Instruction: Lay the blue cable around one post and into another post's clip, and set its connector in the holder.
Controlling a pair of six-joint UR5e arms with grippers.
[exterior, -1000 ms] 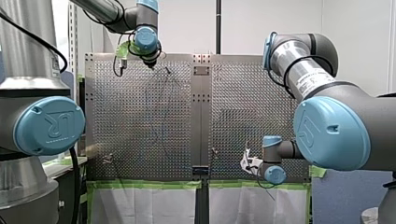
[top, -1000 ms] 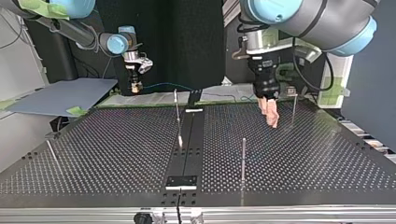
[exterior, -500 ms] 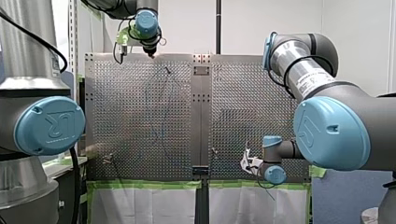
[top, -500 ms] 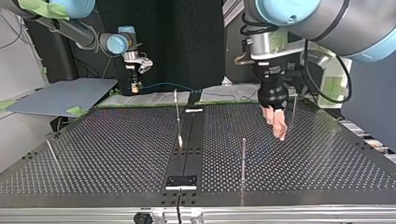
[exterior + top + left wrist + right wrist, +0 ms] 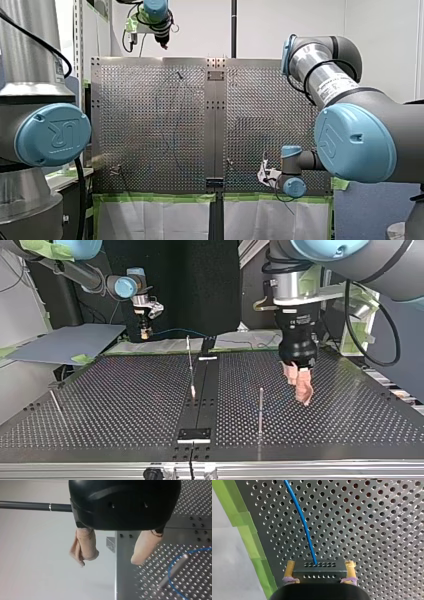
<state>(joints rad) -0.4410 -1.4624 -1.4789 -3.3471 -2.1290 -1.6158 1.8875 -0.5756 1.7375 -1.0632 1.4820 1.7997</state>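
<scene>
Right gripper (image 5: 320, 566): I have it clamped on the connector (image 5: 319, 572), blue cable (image 5: 303, 522) trailing ahead.
Left gripper (image 5: 112, 558): spread, empty, near the cable-looped post (image 5: 173, 571).
Risk: a taut pull may slip the cable off.

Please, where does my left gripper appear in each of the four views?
Front view: left gripper at the top, left of the middle.
Top view: gripper right of the middle, above the table.
Left wrist view: gripper open, the post ahead of it.
Right wrist view: not in it.
Shared landmark: that post.
</scene>
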